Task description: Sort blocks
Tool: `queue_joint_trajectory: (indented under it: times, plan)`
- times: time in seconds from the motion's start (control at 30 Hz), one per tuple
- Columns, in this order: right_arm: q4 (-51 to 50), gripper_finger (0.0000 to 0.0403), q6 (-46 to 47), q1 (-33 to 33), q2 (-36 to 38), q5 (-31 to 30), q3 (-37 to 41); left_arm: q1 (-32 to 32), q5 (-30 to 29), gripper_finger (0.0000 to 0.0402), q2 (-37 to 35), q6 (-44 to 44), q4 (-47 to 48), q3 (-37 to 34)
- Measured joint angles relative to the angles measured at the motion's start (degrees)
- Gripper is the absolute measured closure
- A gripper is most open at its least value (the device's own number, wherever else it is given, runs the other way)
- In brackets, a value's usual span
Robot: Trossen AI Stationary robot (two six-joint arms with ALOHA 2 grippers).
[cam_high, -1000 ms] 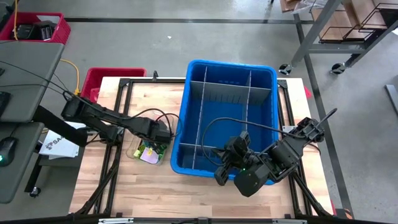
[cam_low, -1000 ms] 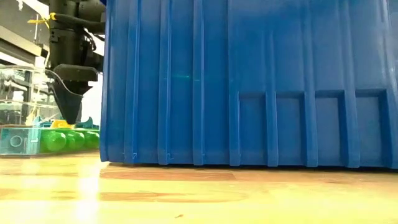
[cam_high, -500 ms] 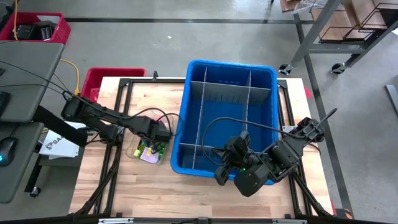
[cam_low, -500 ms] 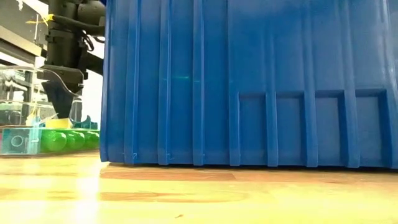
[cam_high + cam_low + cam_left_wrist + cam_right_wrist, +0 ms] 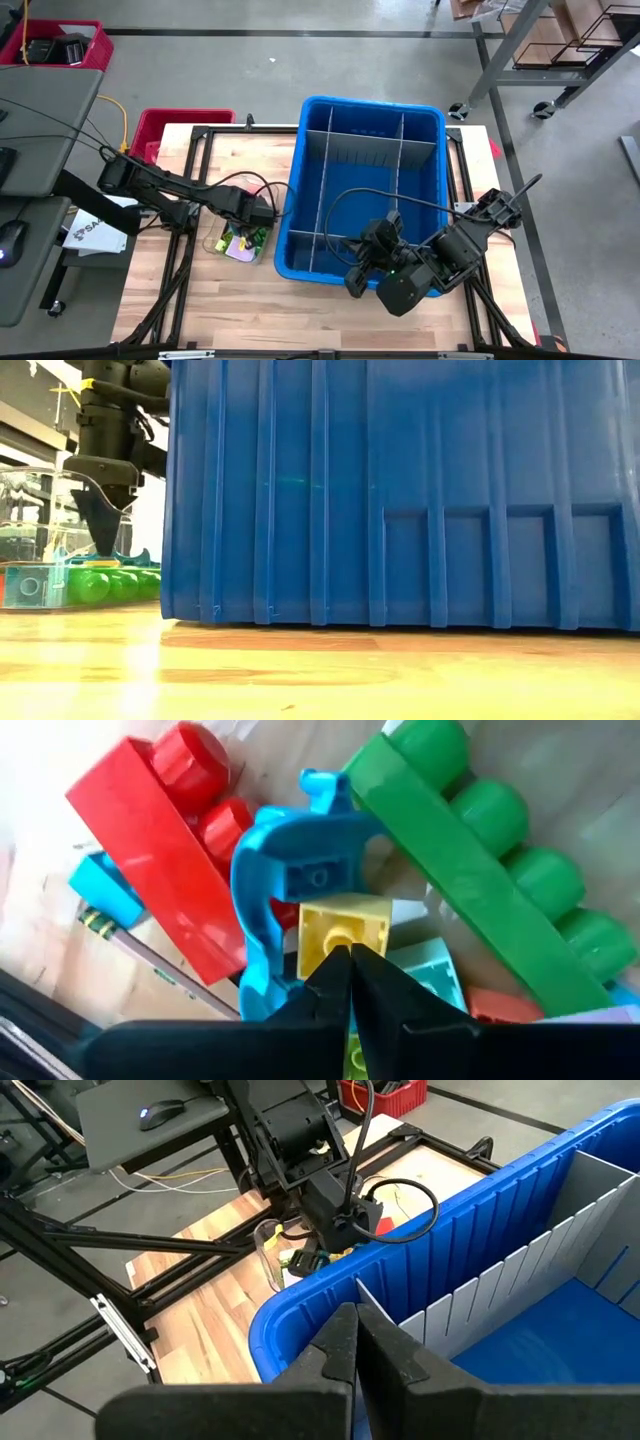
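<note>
The left gripper (image 5: 348,958) is pinched tight, its tips touching a square yellow block (image 5: 343,930) in the clear box (image 5: 238,243) beside the blue bin (image 5: 364,190) — shiny plastic. The right gripper (image 5: 357,1323) hangs closed, holding nothing.

My table (image 5: 240,290) is pale wood planks. Just beside my left tool (image 5: 262,216) sits the big blue bin (image 5: 432,128), flat on the wood; right beneath that tool rests a clear tray (image 5: 216,244) of blocks (image 5: 455,870).
</note>
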State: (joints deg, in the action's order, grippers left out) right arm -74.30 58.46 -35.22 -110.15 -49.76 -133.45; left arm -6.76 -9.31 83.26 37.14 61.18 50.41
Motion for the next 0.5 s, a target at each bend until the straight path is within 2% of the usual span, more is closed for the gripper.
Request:
queue_joint_trajectory:
  times: [0.27,0.5]
  plan:
    - [-0.4,0.0403,-0.4,0.5,0.0,0.0,0.0,0.0,4.9,0.0361,0.0,-1.8,-1.4,0.0]
    - [-0.5,0.0403,-0.5,1.7,0.0,0.5,0.0,-0.5,4.6,0.0288,0.0,-1.9,-3.2,0.0]
